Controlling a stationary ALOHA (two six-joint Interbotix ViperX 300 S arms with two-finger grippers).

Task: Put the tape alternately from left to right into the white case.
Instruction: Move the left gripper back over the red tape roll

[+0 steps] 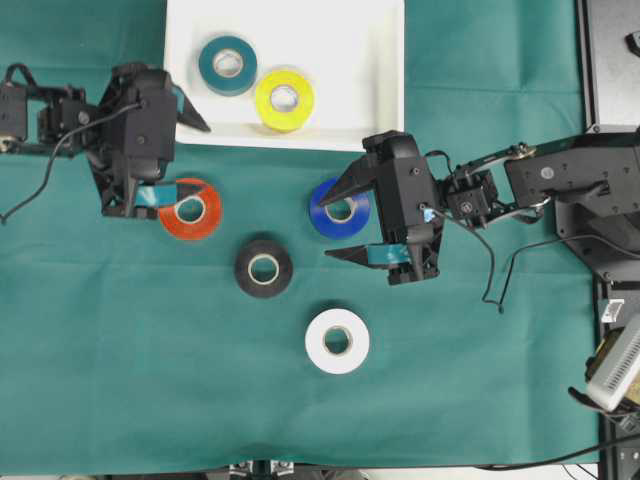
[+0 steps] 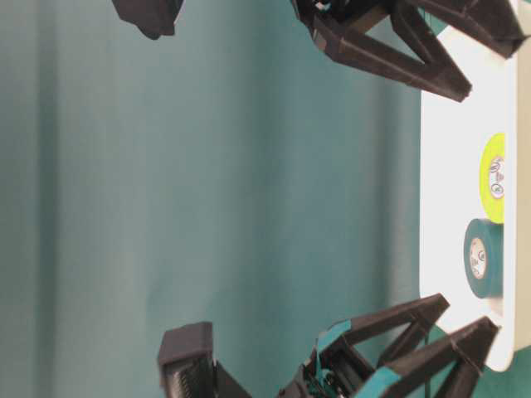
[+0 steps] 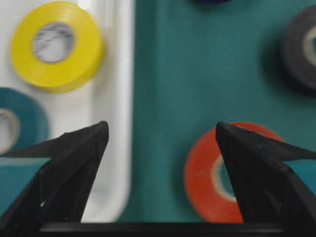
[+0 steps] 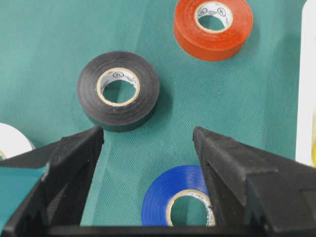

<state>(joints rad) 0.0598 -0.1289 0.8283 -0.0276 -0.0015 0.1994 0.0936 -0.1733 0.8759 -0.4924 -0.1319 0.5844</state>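
The white case (image 1: 370, 100) sits at the top middle of the overhead view on the green cloth (image 1: 120, 380) that covers the tabletop, and two rolls lie flat inside it: the teal roll (image 1: 228, 65) toward its left and the yellow roll (image 1: 284, 100) just beside it, lower and to the right, the two nearly touching. Four rolls lie flat on the cloth below the case. The red roll (image 1: 190, 208) lies at the left, the blue roll (image 1: 340, 208) near the middle, the black roll (image 1: 264, 267) between and below them, and the white roll (image 1: 337, 341) lowest of all, apart from the rest. The left gripper (image 1: 180, 155) hangs by the case's lower left corner with its jaws wide apart and nothing between them; in its wrist view one finger is over the case rim and the other over the red roll. The right gripper (image 1: 345, 220) is also spread wide and empty, with the blue roll below the gap between its fingers. Small printed marks show on the pale inner cores of the black and red rolls in the right wrist view, but they are too small to read.
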